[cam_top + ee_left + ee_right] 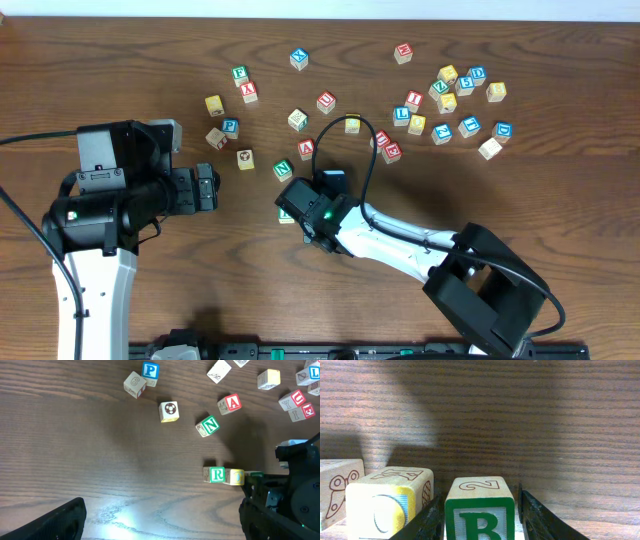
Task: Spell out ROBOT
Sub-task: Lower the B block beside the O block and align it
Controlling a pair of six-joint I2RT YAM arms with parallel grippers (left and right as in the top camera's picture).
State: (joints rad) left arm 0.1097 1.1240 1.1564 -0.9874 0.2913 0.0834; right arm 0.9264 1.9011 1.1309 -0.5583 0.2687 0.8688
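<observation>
- The green R cube [216, 474] is lying flat on the table [120, 60]. In the overhead view it is being seen a little toward 6 o'clock of the table's middle, at 6 o'clock of the green N cube [209, 425].
- A pale yellow cube [235, 477] is being touched by the R cube at the latter's 3 o'clock side, so a short row is being formed by the two.
- The green B cube [480, 515] is being shown by the right wrist view at 3 o'clock of the yellow cube. It is standing upright with its letter toward the camera and is being parted from the yellow cube by a narrow gap.
- The right gripper [480, 507] is being held around the B cube, with one dark finger [540, 517] at each of its sides. The jaws are partly parted, but the contact edges are in shadow. It cannot be told whether the cube is being pinched or only flanked.
- The left gripper [210, 187] is being held spread wide and empty at 9 o'clock of the row, well apart from it.
- The red A cube [230, 403] is being seen at 1 o'clock of the N cube, near it but not touching.
- A cluster of loose cubes [447, 101] is being seen toward 2 o'clock on the table. Their letters are too small there for a blue T to be picked out.
</observation>
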